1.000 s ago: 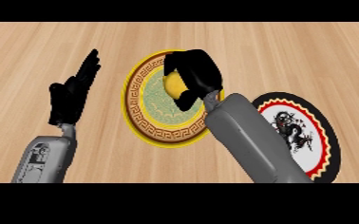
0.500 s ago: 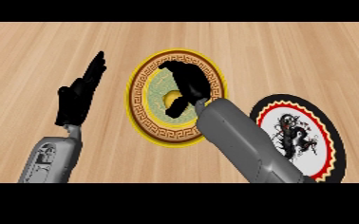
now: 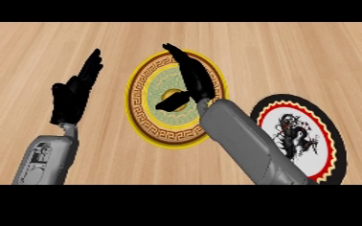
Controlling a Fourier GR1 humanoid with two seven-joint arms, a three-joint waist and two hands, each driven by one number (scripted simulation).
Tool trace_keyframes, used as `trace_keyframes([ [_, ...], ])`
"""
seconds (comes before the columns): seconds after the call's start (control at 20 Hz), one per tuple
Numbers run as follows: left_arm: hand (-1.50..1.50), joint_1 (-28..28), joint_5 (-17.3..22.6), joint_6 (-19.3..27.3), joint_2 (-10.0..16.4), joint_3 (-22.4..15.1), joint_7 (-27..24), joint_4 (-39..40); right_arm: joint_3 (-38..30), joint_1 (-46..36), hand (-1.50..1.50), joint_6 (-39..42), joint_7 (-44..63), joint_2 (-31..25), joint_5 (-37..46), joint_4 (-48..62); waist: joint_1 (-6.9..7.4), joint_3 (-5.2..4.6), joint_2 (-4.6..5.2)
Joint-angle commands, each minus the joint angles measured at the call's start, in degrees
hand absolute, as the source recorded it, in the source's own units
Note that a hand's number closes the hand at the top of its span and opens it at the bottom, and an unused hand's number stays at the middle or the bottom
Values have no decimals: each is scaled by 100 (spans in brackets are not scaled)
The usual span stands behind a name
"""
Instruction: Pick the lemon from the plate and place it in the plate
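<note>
Spread wide since a second ago: right robot hand point(image 3: 194, 84) over gold-rimmed plate point(image 3: 141, 119). Lemon point(image 3: 172, 95) at plate's centre, under the thumb, just left of palm. Left robot hand point(image 3: 71, 96) open, farther off.

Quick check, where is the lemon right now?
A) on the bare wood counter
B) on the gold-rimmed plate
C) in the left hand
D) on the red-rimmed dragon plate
B: the lemon shows yellow at the middle of the gold-rimmed plate, partly under the thumb of the right hand.
</note>
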Motion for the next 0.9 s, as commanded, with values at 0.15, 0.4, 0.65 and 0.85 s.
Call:
trace_keyframes([
  [0.15,0,289,38,40,60,153,36,-150,-1059,501,-150,-95,-397,-574,-653,-647,-247,-2,-61],
  [0.4,0,385,40,36,20,103,292,-573,-1615,1001,-150,333,-349,-1163,-989,-1284,-216,-2,-63],
  [0.65,0,476,-15,-25,20,60,360,-678,-2230,1477,-150,1366,-1007,-1853,-1454,-1193,-193,-2,-47],
  [0.85,0,369,-192,201,-282,-58,224,-464,-2556,1450,-150,1905,-1112,-2154,-1462,-1024,-195,-4,-43],
])
